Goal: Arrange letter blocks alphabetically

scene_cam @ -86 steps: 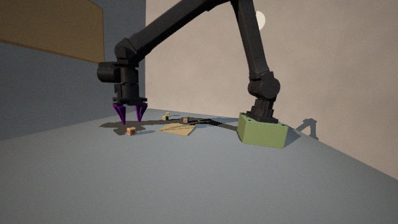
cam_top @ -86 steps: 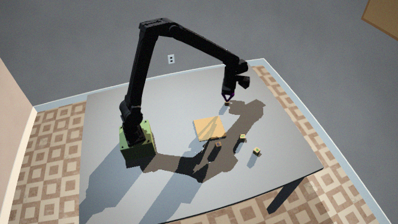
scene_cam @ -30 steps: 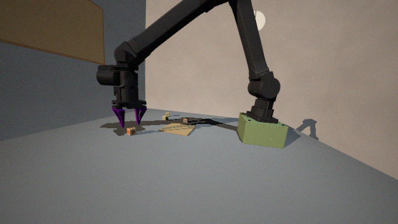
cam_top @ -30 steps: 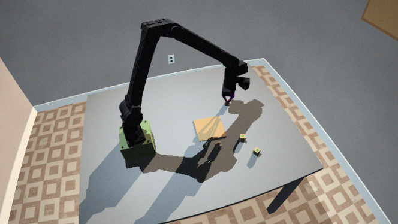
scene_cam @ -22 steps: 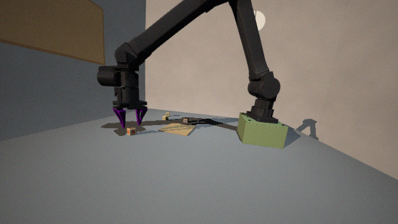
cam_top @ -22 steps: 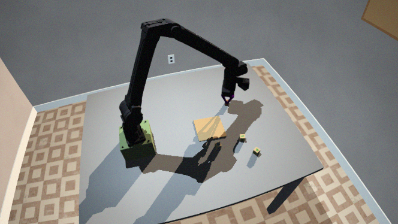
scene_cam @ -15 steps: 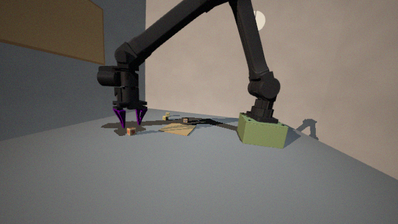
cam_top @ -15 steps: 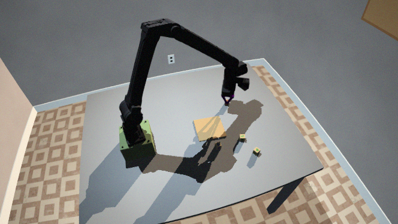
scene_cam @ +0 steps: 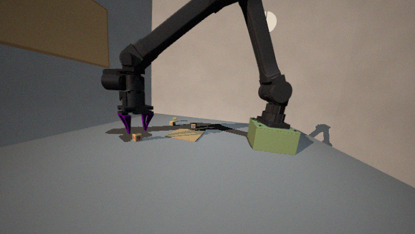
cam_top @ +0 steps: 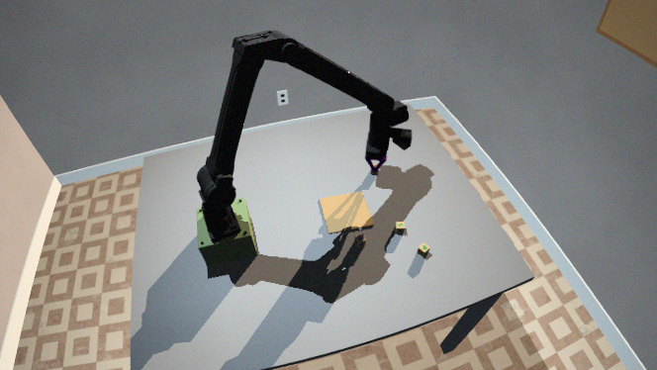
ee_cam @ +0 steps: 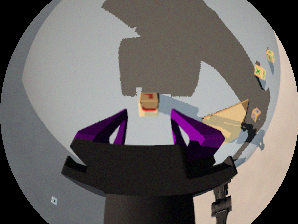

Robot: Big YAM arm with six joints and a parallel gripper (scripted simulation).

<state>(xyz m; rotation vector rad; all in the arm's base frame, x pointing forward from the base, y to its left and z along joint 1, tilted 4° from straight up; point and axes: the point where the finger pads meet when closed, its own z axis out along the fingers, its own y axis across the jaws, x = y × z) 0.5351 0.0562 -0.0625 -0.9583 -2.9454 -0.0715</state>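
The jaws (cam_top: 375, 167) (scene_cam: 137, 131) stand apart, gripping nothing, above the red-marked block (cam_top: 374, 171) (scene_cam: 137, 137) (ee_cam: 149, 102). That block sits on the worktop (cam_top: 277, 163) (scene_cam: 200, 188) (ee_cam: 75, 75), off the tan mat (cam_top: 346, 213) (scene_cam: 186, 135) (ee_cam: 227, 122). Beyond the mat's far side from it, a shaded block (cam_top: 360, 239) (scene_cam: 193, 126) (ee_cam: 256, 114) lies near the edge; two green-lettered blocks, one (cam_top: 400, 227) (scene_cam: 172, 123) (ee_cam: 259, 71) and another (cam_top: 423, 249) (scene_cam: 175, 119) (ee_cam: 270, 55), lie farther out.

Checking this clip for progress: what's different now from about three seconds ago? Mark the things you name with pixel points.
The open jaws have come down slightly toward the red-marked block (cam_top: 375, 172) (scene_cam: 137, 137) (ee_cam: 149, 103). Nothing was grasped or released. All four blocks and the mat (cam_top: 353, 218) (scene_cam: 187, 135) (ee_cam: 231, 122) look unmoved.
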